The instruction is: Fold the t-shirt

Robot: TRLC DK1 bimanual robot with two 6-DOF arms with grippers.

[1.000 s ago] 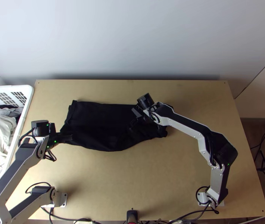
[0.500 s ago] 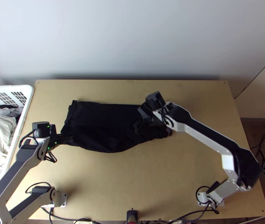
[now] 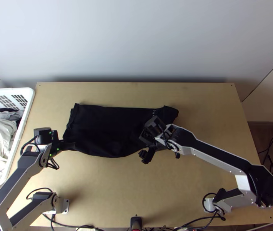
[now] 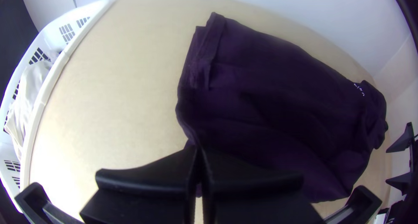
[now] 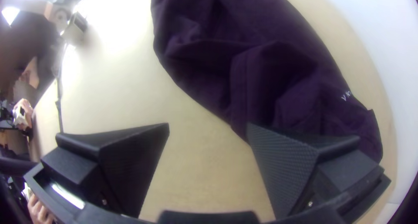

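In the top view, a black cloth t-shirt (image 3: pixel 102 127) lies across the far half of the light wooden table (image 3: pixel 117 184), on the eleven-to-twelve o'clock side of its middle, spread long and low, with overlapping edges at its nine o'clock end and rumpled folds toward three. At the shirt's eight o'clock corner sits the left gripper (image 3: pixel 74 146), its wide flat black fingers pressed together; its wrist view shows the left gripper (image 4: pixel 199 148) pinching the shirt's edge. At the shirt's four-to-five o'clock border is the right gripper (image 3: pixel 142 144); in its own wrist view, the right gripper (image 5: pixel 208 126) is spread wide with nothing between its fingers, one of them overlapping the cloth, though whether they touch I cannot tell. The right arm (image 3: pixel 209 148) hides part of the shirt's four o'clock end. The pinched fold is mostly hidden by the closed fingers. At nine o'clock, a white plastic basket (image 3: pixel 30 96) holding garments is cut off by the top view's edge.
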